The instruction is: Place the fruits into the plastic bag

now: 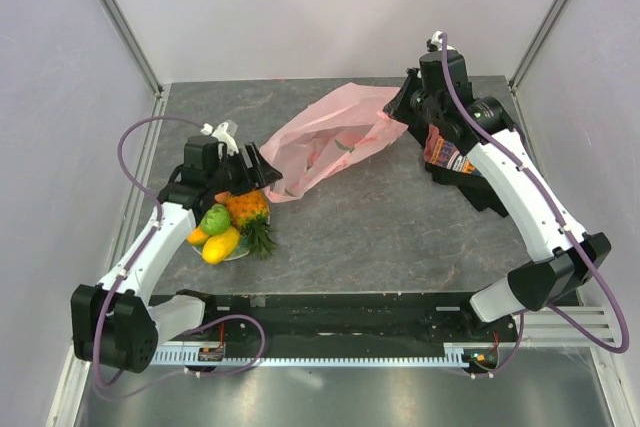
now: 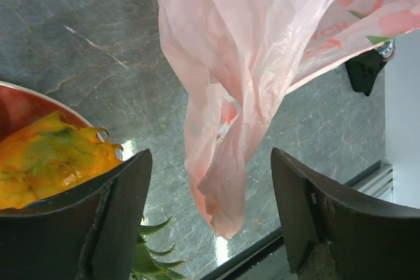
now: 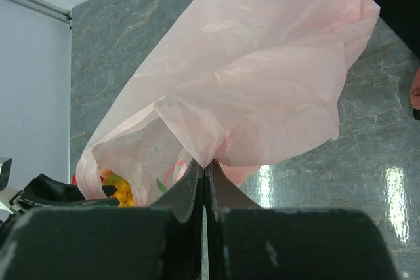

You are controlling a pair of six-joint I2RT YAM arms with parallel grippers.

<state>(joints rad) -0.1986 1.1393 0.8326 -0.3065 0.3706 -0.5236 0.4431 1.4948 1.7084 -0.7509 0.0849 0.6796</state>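
Looking across the table (image 1: pixel 400 227), you are seeing the plastic bag (image 1: pixel 325 142) hanging slack near the middle, stretching from the centre out toward one o'clock. The right gripper (image 1: pixel 398 112) is pinching the bag's one o'clock end. In its wrist view the fingers (image 3: pixel 187 195) are pressing together with a fold of film caught between them. The left gripper (image 1: pixel 268 175) is hovering at the bag's seven o'clock end with its jaws spread wide. In its wrist view a limp tail of film is hanging in the gap, gripped by nothing.

The fruits (image 1: pixel 232 222) are sitting heaped on a red plate (image 2: pixel 16 106) at seven o'clock from the bag, just beside the left gripper. Among them are the pineapple (image 1: pixel 250 209), a green fruit (image 1: pixel 215 219) and a yellow fruit (image 1: pixel 221 245). None is showing inside the bag.

You are facing three risks here. The bag's mouth is standing only partly open. If the left jaws are closing on both layers at once, you are probably sealing it rather than spreading it. The film is looking thin and slippery, so a hard pull toward one o'clock is likely slipping it free or tearing it. The left gripper is also working so near the heap that a low sweep toward six o'clock is liable to send fruit rolling off the plate.
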